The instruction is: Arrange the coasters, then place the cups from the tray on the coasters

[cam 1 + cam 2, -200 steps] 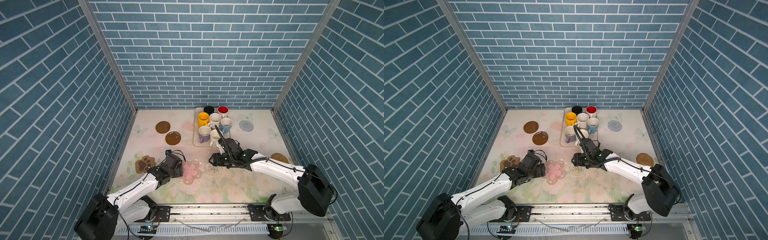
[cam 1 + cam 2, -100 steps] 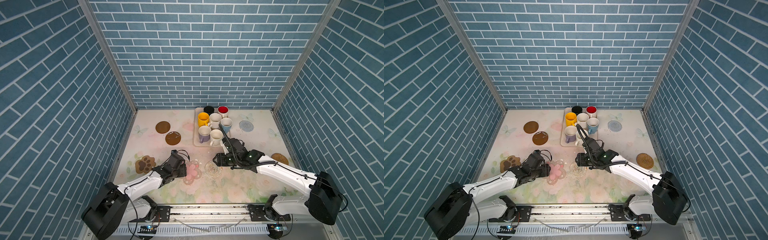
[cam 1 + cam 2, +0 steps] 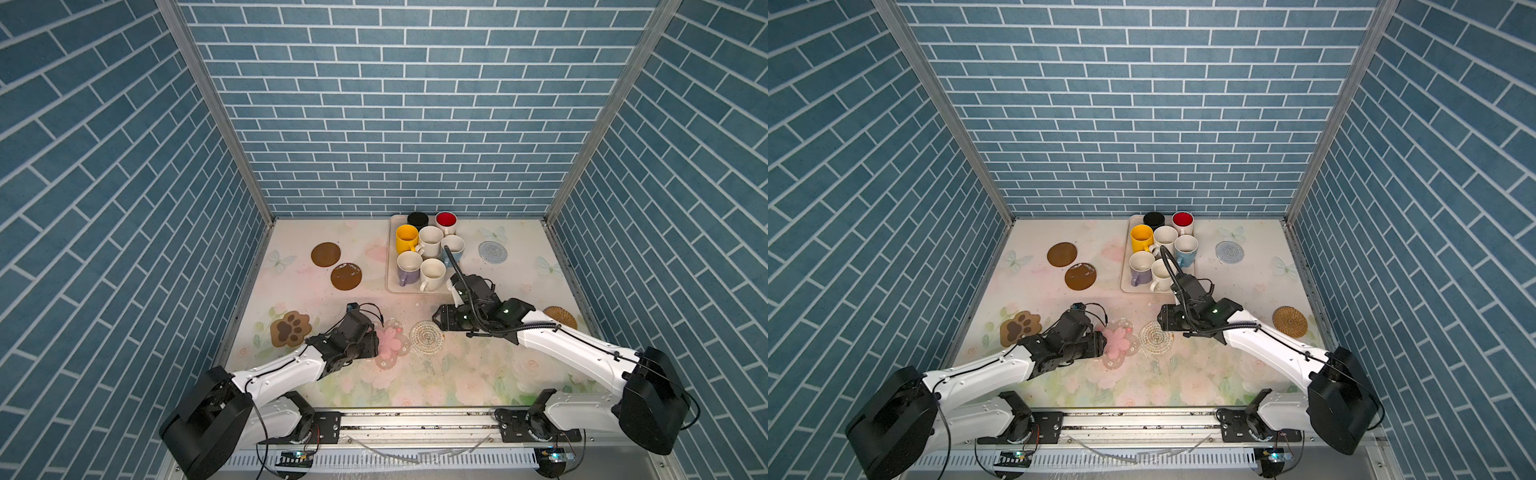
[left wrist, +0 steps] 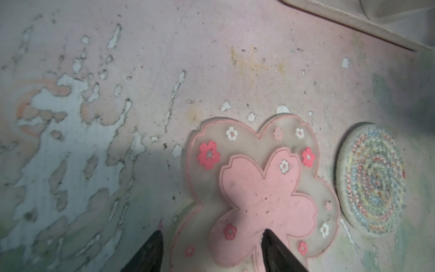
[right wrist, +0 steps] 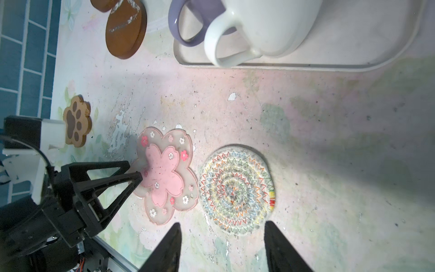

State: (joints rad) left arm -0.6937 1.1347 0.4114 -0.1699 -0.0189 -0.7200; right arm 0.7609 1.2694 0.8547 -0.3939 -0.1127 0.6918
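Observation:
The pink flower coaster (image 3: 390, 344) lies flat at the front middle, the white woven coaster (image 3: 427, 337) just right of it. My left gripper (image 4: 211, 235) is open and low over the flower (image 4: 259, 188); one fingertip is above its pink centre, the other just past its edge. My right gripper (image 5: 222, 226) is open, its tips just short of the white woven coaster (image 5: 235, 188). Several cups, among them yellow (image 3: 406, 237), lavender (image 3: 409, 268) and cream (image 3: 432, 272), stand in the tray (image 3: 392, 286).
Two brown discs (image 3: 326, 254) (image 3: 345, 275) lie at the back left and a paw coaster (image 3: 290, 328) near the left wall. A light blue woven coaster (image 3: 493, 252) sits right of the tray, a tan one (image 3: 560, 317) by the right wall.
My left gripper has reached further right onto the pink flower coaster. My right gripper has drawn back to the right, off the white woven coaster, which stays put.

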